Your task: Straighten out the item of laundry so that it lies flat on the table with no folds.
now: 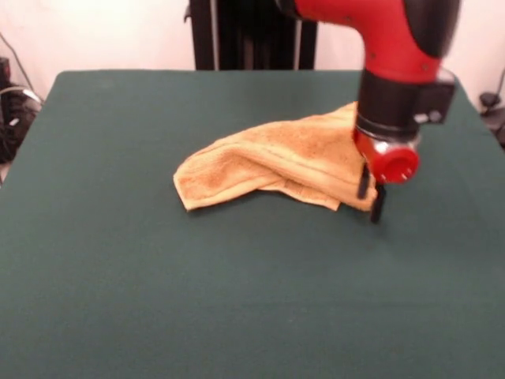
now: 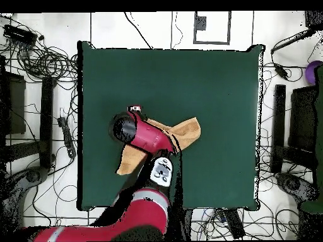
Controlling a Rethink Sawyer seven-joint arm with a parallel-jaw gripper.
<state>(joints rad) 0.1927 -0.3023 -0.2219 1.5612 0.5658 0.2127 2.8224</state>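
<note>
The golden-orange towel (image 1: 276,162) lies bunched and folded over itself on the green table (image 1: 158,292), right of centre in the front view. Its left end is a rounded fold and its right end rises behind the arm. My gripper (image 1: 371,196) is down at the towel's right near corner, close to the table surface. I cannot tell whether it holds the cloth. In the overhead view the red arm covers the middle of the towel (image 2: 188,130), and the gripper (image 2: 134,111) shows just beyond the arm's head.
The robot's black pedestal (image 1: 252,35) stands at the table's far edge. Cables and equipment (image 2: 38,60) lie on the floor all round the table (image 2: 214,82).
</note>
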